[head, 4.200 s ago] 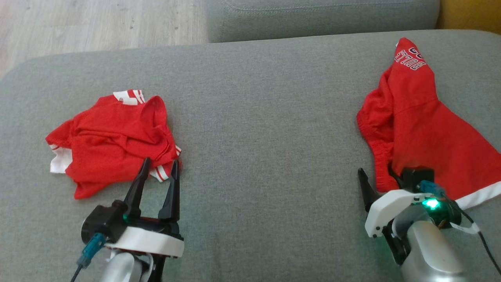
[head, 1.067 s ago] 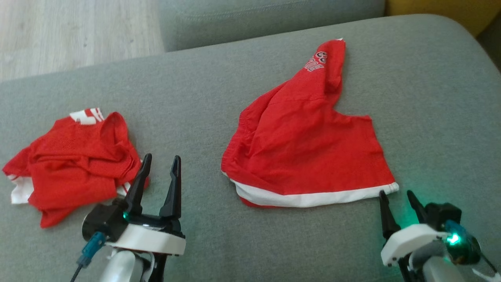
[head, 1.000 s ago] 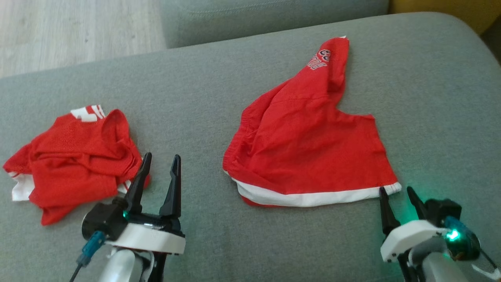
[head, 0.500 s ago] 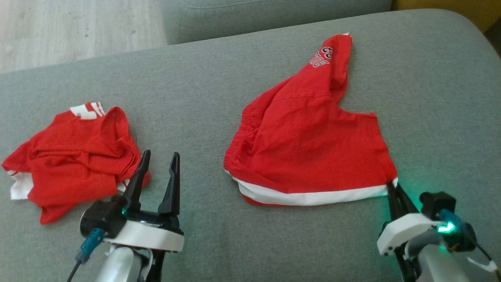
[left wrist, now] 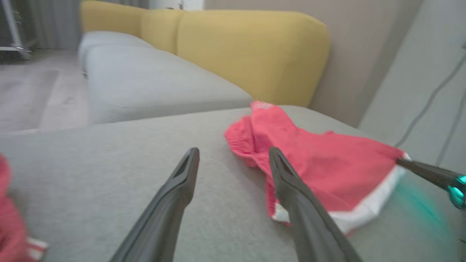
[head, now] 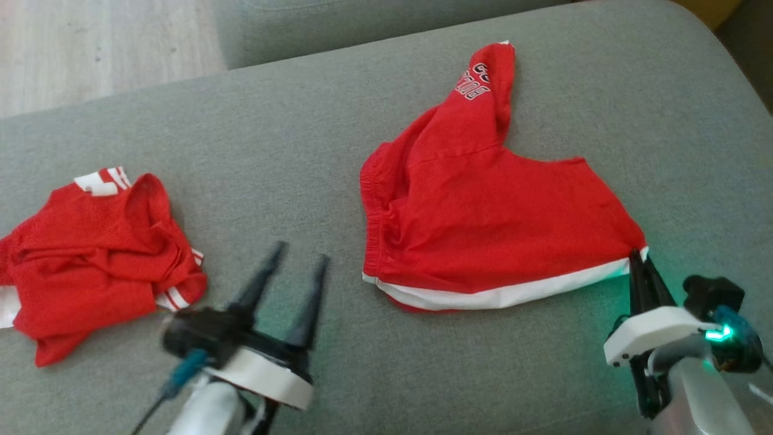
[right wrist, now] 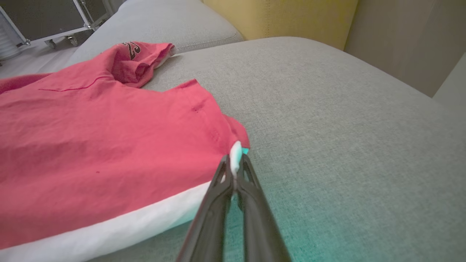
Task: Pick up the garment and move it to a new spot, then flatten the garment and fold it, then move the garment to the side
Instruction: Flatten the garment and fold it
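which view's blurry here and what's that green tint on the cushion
Head view: left gripper smeared, red garment sharp; a green light on the right wrist tints the cushion nearby. Left wrist view: soft all over, reds washed pink. Right wrist view: sharpest, green glow beneath the right gripper pinching the garment's white corner.

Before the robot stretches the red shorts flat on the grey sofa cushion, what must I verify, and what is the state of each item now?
1. Right gripper shut on the white-hemmed corner of the red shorts: ok.
2. Left gripper open and free of cloth: ok.
3. Left gripper at the shorts' other hem corner: not ok; it is over the grey sofa cushion, apart from them.
4. Shorts lying flat: not ok; the far leg is folded and the waistband bunched.
5. Crumpled red mesh jersey apart from the shorts: ok.
6. How much cloth the right gripper holds: cannot tell.
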Robot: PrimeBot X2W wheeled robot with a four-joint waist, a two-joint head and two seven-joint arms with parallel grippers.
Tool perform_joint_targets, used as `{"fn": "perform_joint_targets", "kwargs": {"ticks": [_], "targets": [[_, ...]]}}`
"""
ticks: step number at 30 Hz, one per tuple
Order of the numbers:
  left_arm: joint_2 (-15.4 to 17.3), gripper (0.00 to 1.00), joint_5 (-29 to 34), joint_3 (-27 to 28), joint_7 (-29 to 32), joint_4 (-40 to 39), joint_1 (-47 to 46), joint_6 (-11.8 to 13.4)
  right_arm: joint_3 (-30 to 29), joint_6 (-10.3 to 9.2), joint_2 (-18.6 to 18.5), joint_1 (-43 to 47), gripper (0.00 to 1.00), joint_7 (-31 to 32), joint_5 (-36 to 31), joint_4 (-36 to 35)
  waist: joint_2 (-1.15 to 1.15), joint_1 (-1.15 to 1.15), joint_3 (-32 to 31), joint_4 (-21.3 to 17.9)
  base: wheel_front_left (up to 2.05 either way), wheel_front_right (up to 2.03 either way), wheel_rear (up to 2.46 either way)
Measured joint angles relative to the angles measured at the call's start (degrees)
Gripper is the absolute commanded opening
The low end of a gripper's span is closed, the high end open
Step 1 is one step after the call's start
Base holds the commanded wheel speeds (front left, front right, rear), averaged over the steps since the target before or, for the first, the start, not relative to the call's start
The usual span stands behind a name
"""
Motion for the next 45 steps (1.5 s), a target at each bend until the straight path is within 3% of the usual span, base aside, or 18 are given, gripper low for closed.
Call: {"fn": "perform_joint_targets", "kwargs": {"ticks": [10, 26, 27, 28, 29, 38, 45], "targets": [[6.3, 1.0, -5.56, -22.34, 2.86, 7.21, -9.29, 0.0, 1.04, 0.0, 0.0, -1.94, 0.0, 0.99, 1.4, -0.04, 0.0, 0.0, 2.27, -1.58, 0.0, 0.0, 0.0], [7.13, 1.0, -13.74, -33.44, 1.23, 13.39, -19.0, 0.0, 3.44, 0.0, 0.0, -4.03, 0.0, 0.98, 2.42, 0.0, 0.0, 0.0, 5.38, -3.69, 0.0, 0.0, 0.0], [7.17, 0.71, -14.21, -33.77, 1.22, 13.39, -19.3, 0.0, 3.49, 0.0, 0.0, -4.03, 0.0, 0.97, 2.57, 0.0, 0.0, 0.0, 5.5, -3.7, 0.0, 0.0, 0.0], [7.26, 0.15, -14.7, -34.29, 1.18, 13.39, -19.62, 0.0, 3.5, 0.0, 0.0, -4.08, 0.0, 0.97, 2.8, 0.0, 0.0, 0.01, 5.58, -3.66, 0.0, 0.0, 0.0], [7.38, 0.0, -15.19, -35.1, 1.16, 13.38, -19.95, 0.0, 3.49, 0.0, 0.0, -4.14, 0.0, 0.97, 2.81, 0.0, 0.0, 0.0, 5.6, -3.61, 0.0, 0.0, 0.0], [8.86, 0.0, -17.01, -36.49, 0.16, 11.82, -20.48, 0.0, 3.5, 0.0, 0.0, -5.14, 0.0, 0.93, 2.93, -0.7, 0.0, 0.0, 4.29, -2.53, 0.0, 0.0, 0.0], [9.83, 0.0, -16.82, -30.41, 0.16, 7.58, -20.44, 0.26, 6.03, 0.0, -0.01, -5.22, 0.0, 0.99, 8.54, -4.54, 0.0, 0.0, 2.04, -1.61, 0.0, 0.0, 0.0]]}}
